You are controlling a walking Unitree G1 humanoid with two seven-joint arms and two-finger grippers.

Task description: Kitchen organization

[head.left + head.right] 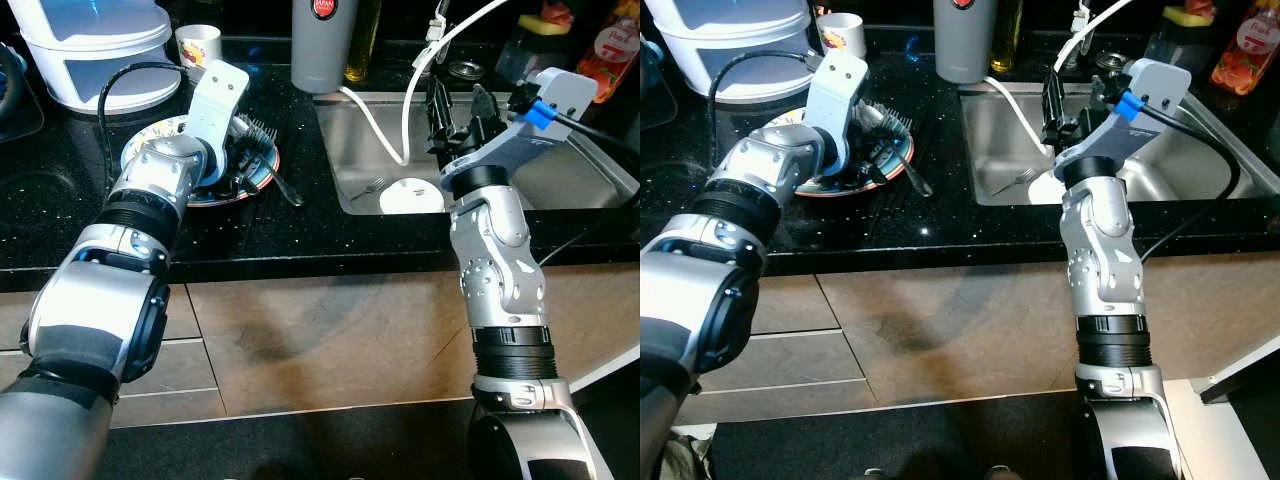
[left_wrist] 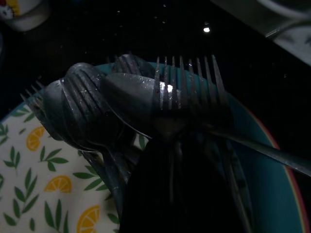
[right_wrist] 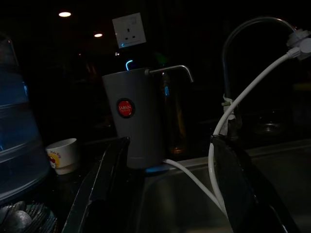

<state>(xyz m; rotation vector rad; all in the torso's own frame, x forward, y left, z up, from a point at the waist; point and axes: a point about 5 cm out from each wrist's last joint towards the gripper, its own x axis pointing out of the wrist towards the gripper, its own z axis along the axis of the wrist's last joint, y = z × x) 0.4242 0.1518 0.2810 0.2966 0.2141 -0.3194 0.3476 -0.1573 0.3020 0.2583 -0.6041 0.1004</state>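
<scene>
A teal-rimmed plate [image 1: 262,182] with a lemon pattern lies on the black counter and carries a heap of forks and spoons [image 2: 92,107]. My left gripper [image 1: 243,152] reaches down onto that heap. In the left wrist view its dark fingers [image 2: 180,184] look shut around the neck of a fork [image 2: 187,82] whose tines point away from me. My right gripper [image 1: 458,108] hovers open above the steel sink [image 1: 345,130], nothing between its fingers [image 3: 104,179]. In the sink lie another fork [image 1: 368,187] and a small white dish [image 1: 410,196].
A grey water dispenser [image 1: 322,45] stands behind the sink, with a white hose [image 1: 375,125] hanging into the basin. A white mug [image 1: 198,43] and a large white container [image 1: 95,45] sit at the back left. Bottles [image 1: 610,45] stand at the back right.
</scene>
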